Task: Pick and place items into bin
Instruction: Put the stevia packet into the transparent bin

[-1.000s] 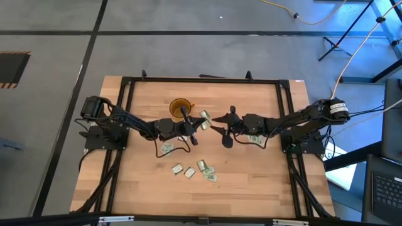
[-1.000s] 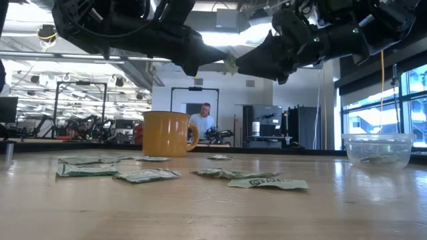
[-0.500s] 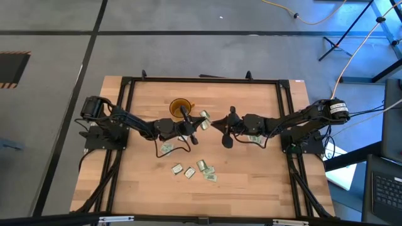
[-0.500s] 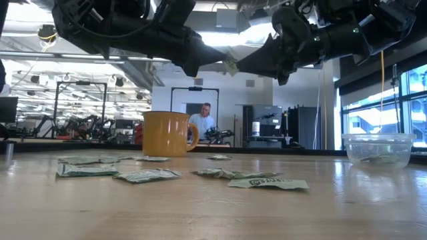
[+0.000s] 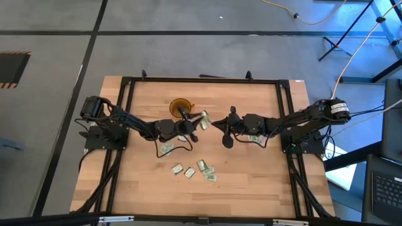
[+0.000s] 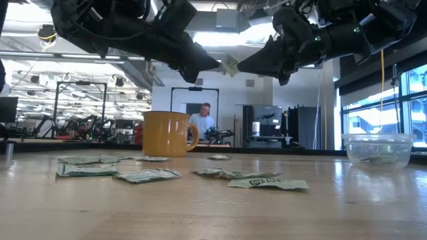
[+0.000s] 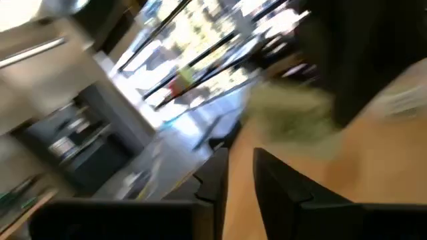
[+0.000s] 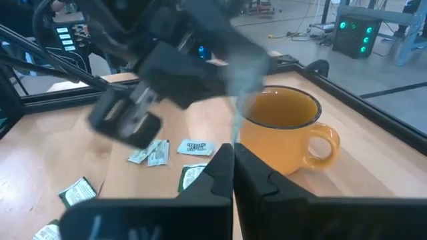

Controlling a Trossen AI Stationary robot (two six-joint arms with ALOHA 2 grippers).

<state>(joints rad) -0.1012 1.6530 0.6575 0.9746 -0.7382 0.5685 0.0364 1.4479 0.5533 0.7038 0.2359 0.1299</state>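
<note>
Meeting midair, right gripper pinching packet

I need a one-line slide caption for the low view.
Both arms meet above the table, right gripper pinching a packet in mid-air.

Overhead shot is evenly lit and sharp, with only soft, short shadows under the arms on the wooden table. The table-level view is strongly backlit: bright ceiling lights and windows behind turn both arms into near-black silhouettes, and the tabletop closest to the lens goes soft. Left wrist view is basically one big motion smear, hardly anything readable. Right wrist view is bright, though the other arm in front is blurred while the yellow mug stays crisp.
</note>
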